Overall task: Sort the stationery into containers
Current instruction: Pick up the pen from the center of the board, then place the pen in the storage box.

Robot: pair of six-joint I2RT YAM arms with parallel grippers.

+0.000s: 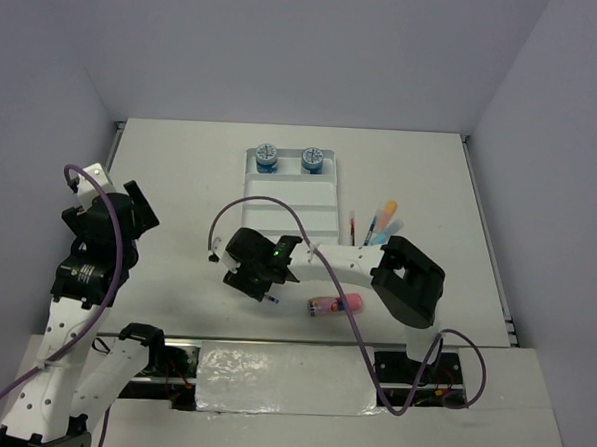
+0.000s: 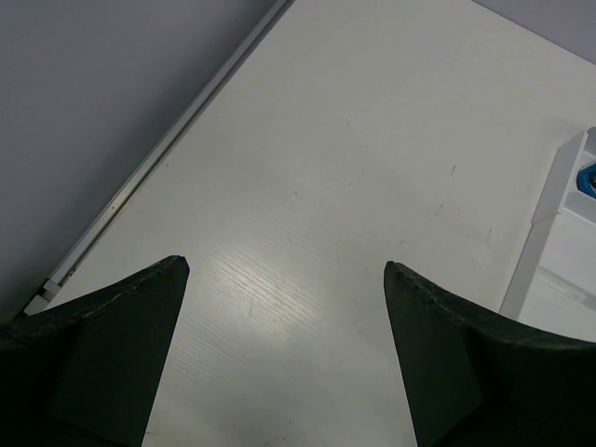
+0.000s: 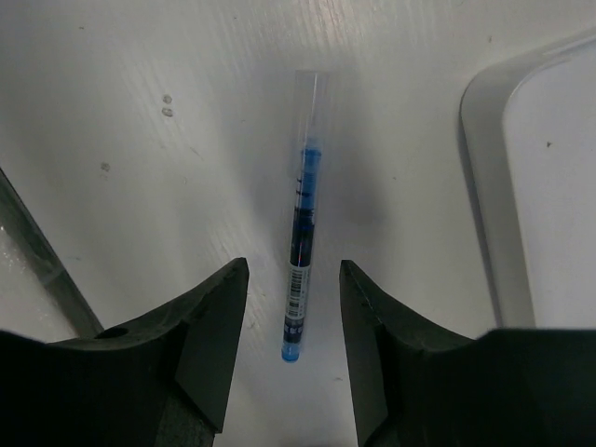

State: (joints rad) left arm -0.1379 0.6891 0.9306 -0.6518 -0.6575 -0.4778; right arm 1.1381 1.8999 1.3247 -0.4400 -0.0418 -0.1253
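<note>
A thin blue pen (image 3: pixel 300 251) lies on the table between the fingers of my right gripper (image 3: pixel 293 264), which is open; neither finger touches the pen. From above, that gripper (image 1: pixel 261 274) sits just left of the pink-red tube (image 1: pixel 334 306) and in front of the white divided tray (image 1: pixel 289 211). Two blue round tubs (image 1: pixel 265 158) (image 1: pixel 311 160) stand in the tray's far compartment. A red pen (image 1: pixel 351 226) and orange and light-blue markers (image 1: pixel 380 224) lie right of the tray. My left gripper (image 2: pixel 284 264) is open over bare table, far left (image 1: pixel 139 213).
The tray's rounded corner (image 3: pixel 477 158) is close on the right of the right gripper. In the left wrist view the tray's edge (image 2: pixel 549 233) shows at the right and the table's raised border (image 2: pixel 158 158) runs along the left.
</note>
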